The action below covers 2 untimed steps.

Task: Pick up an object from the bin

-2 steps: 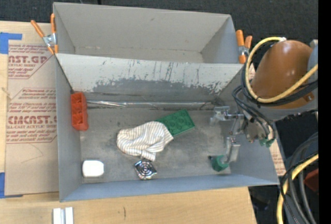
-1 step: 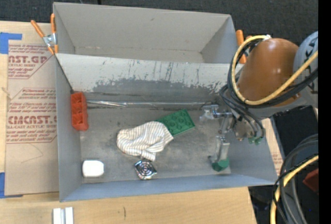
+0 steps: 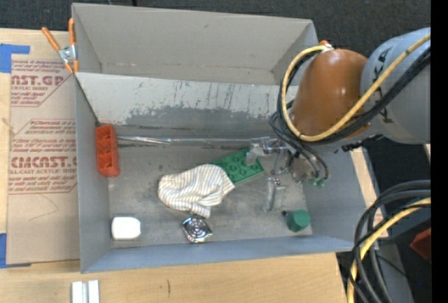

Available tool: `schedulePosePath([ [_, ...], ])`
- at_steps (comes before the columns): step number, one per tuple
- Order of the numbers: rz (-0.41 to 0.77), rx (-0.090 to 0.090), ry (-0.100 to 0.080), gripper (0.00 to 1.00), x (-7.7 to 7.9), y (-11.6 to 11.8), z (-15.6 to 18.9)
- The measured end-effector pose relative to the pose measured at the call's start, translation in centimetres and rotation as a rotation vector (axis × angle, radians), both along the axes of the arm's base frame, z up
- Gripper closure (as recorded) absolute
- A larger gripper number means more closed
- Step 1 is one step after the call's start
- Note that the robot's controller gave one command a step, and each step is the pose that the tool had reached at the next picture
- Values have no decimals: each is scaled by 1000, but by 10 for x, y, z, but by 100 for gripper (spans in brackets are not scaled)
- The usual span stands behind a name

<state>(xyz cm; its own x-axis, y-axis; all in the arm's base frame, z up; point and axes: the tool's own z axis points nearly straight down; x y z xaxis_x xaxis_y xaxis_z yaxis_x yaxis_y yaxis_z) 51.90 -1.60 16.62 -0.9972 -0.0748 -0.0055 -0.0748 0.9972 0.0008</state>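
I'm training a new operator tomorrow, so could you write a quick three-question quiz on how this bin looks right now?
1. True or false: the red block lies by the left wall of the bin.
2. Which of these lies nearest the gripper? A) the white block B) the green flat brick C) the red block
3. Name the soft thing in the middle of the bin floor.

Key: 1 true. 2 B, the green flat brick. 3 the crumpled whitish cloth.
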Motion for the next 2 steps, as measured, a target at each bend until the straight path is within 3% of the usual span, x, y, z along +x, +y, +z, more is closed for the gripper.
schedulePosePath([
  [1, 23, -2, 14, 0, 1, 22, -7],
  [2, 93, -2, -9, 0, 20, 43, -26],
])
